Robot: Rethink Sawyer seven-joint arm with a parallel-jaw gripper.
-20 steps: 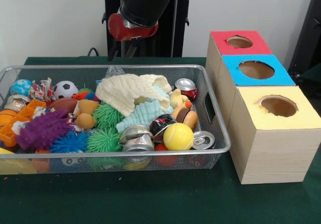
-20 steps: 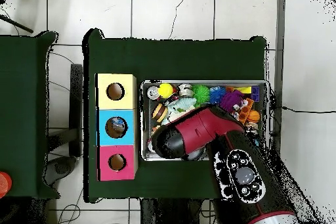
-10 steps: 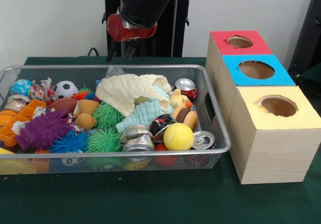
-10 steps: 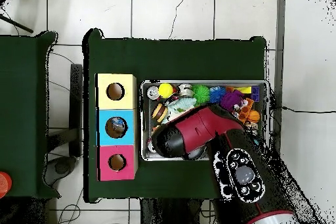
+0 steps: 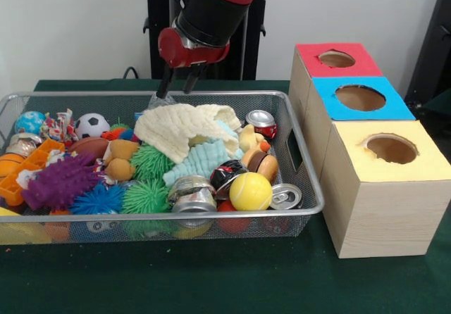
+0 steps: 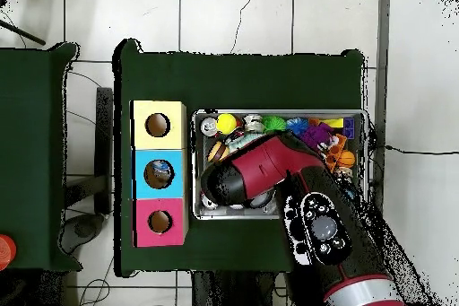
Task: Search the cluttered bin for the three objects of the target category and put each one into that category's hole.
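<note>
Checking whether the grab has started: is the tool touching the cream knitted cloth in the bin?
Apart. The front view shows the tool open above the basket's far rim, with clear space between its tips and the cream cloth. Overhead, the arm hides it.

Across the last second the hand (image 5: 178, 87) shifts rightward in the front view and drops lower: a second ago its tips hung above the far rim of the wire bin (image 5: 303, 187), above the left part of the cream cloth (image 5: 184, 127); now they reach down to that rim, just above the cloth's far edge, with the two fingers (image 5: 165, 86) slightly apart. From overhead, the arm (image 6: 269, 172) pushes further over the bin toward the row of boxes (image 6: 159, 172), covering more of the toys than before. The bin's contents lie unmoved.
</note>
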